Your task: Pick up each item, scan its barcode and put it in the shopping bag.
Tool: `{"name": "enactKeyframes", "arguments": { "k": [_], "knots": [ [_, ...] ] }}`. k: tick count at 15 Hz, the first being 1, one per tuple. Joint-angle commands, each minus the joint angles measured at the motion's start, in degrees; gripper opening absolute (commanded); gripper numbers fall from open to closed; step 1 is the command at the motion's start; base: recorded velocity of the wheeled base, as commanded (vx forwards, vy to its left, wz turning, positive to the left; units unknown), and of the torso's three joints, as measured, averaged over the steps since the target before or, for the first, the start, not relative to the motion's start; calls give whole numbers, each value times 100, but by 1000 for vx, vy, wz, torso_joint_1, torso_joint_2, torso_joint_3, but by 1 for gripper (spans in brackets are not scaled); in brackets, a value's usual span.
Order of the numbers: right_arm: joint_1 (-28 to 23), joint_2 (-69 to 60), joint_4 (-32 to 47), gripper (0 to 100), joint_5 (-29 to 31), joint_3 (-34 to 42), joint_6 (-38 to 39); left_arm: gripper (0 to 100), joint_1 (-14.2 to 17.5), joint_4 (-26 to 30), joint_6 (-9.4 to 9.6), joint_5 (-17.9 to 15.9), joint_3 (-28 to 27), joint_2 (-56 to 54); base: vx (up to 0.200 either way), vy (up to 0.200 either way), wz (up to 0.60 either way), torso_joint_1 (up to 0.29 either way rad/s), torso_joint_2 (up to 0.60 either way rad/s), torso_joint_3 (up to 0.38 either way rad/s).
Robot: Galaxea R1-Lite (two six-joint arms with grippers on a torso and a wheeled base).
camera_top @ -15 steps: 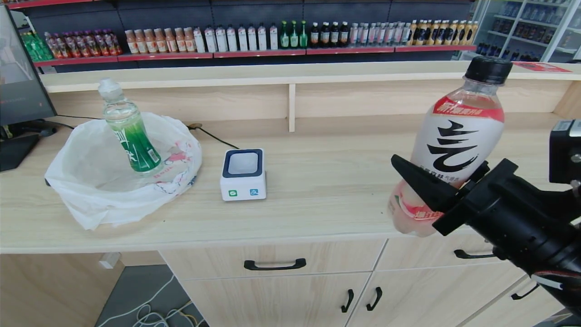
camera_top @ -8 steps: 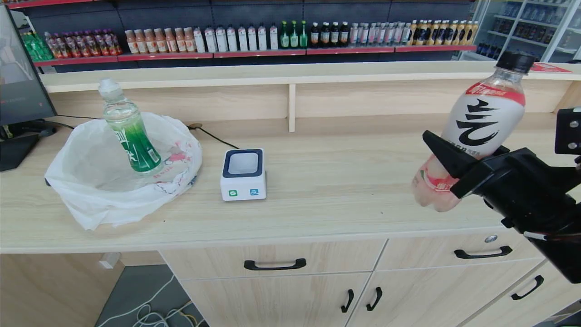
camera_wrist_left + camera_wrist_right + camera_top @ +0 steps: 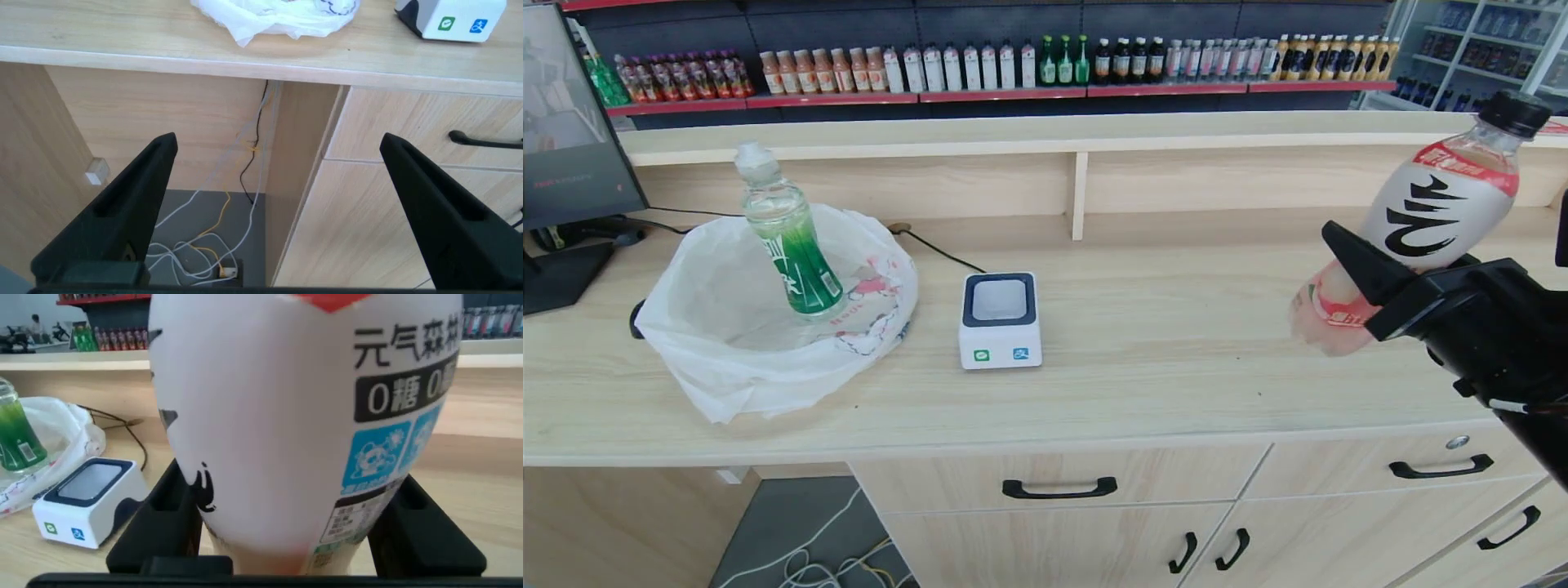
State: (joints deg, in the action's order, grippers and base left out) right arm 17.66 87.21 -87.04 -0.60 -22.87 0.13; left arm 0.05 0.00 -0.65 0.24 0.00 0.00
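Pale bottle [image 3: 1421,229], white label with bold black strokes, pink base, black cap: hangs in the air at the right edge of the frame, cap leaning toward the upper right, clamped around its lower half by right gripper [image 3: 1372,273]. Green-labelled bottle [image 3: 796,253], clear neck, white cap: stands tilted inside white plastic shopping bag [image 3: 727,367] at left of frame, mouth spread wide. Scanner [image 3: 1001,322], white box, dark-rimmed window facing up: sits at centre, just right of the bag.

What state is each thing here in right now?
white bottle: capped, tilted, held off the counter.
right end effector: shut on the white bottle.
left end effector: open, empty, above counter level.
shopping bag: open, on the counter.
green bottle: capped, leaning, standing in the shopping bag.
scanner: nothing over it.
drawers: shut.
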Motion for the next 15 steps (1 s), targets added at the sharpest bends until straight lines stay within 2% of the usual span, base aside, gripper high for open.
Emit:
{"name": "enactKeyframes", "arguments": {
  "k": [1,4,7,10,15],
  "knots": [
    [-70,-99,-6,0,-19,37,13,100,4,0,-6,2,0,0,0,200,0,2,2,-2],
    [-79,-134,-15,0,-248,134,4,100,4,0,-14,2,0,0,0,200,0,-4,1,1],
    [-88,-284,3,0,-248,142,4,100,4,0,-23,2,0,0,0,200,0,1,-1,5],
    [194,-336,29,0,-248,257,4,100,4,0,-41,2,0,0,0,200,0,1,-1,1],
    [167,-319,29,0,-248,265,4,100,4,0,-32,2,0,0,0,200,0,3,0,2]
  ]
}}
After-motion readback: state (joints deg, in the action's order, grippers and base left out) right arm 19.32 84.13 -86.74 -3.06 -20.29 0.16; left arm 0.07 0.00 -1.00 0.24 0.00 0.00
